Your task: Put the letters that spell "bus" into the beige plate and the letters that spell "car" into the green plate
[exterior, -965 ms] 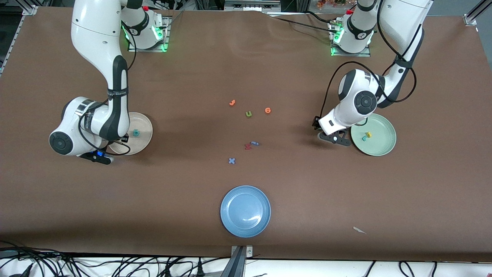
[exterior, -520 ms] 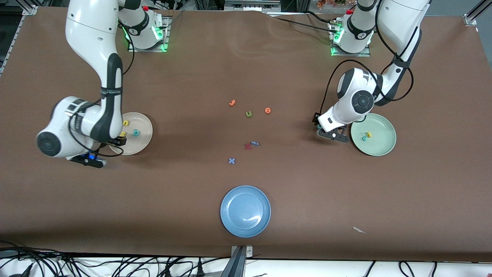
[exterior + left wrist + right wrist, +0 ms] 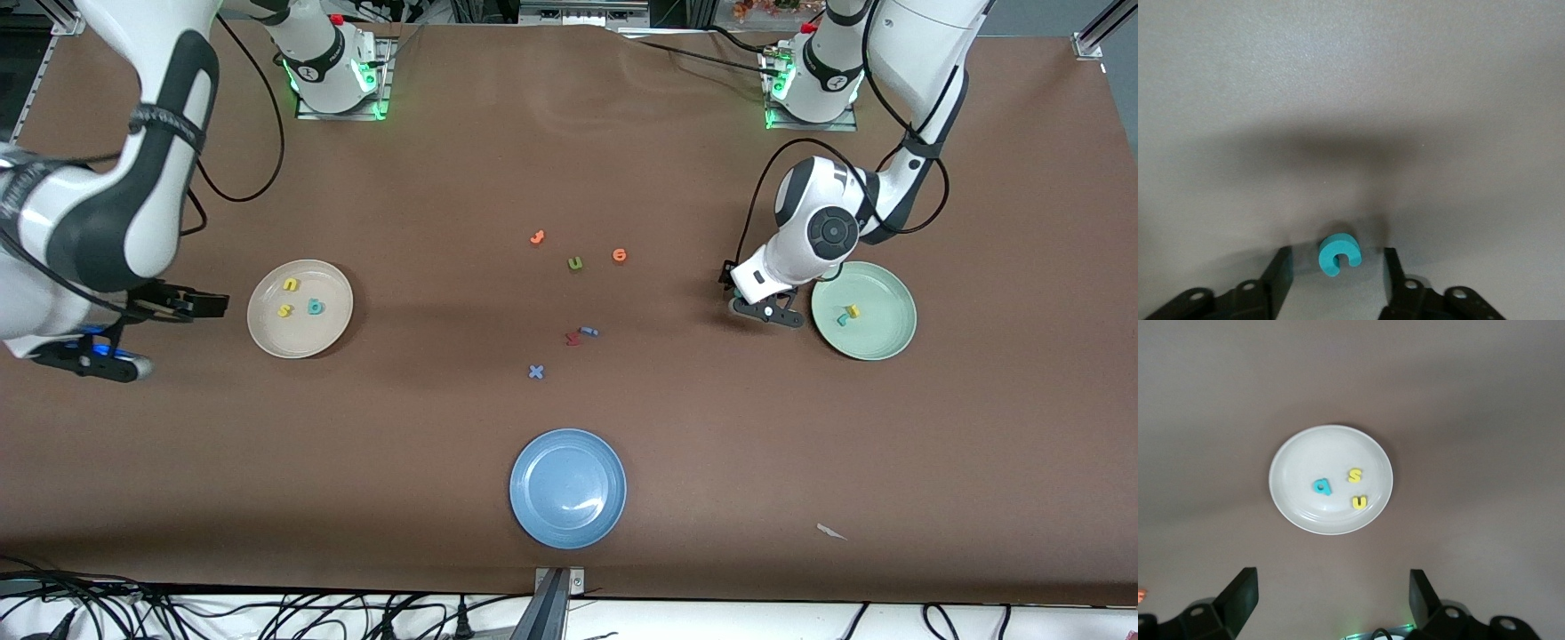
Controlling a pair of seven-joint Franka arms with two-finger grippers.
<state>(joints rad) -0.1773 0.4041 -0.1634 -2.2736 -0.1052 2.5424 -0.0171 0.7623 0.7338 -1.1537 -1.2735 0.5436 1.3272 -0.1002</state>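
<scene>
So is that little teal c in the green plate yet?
Not yet. The teal c lies on the table between the left gripper's open fingers, beside the green plate.

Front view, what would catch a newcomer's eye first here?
Probably the beige plate toward the right arm's end of the table, holding a teal b, a yellow u and a yellow s, with the right gripper open beside it. At the left arm's end, the left gripper straddles a teal c on the table beside the green plate.
</scene>
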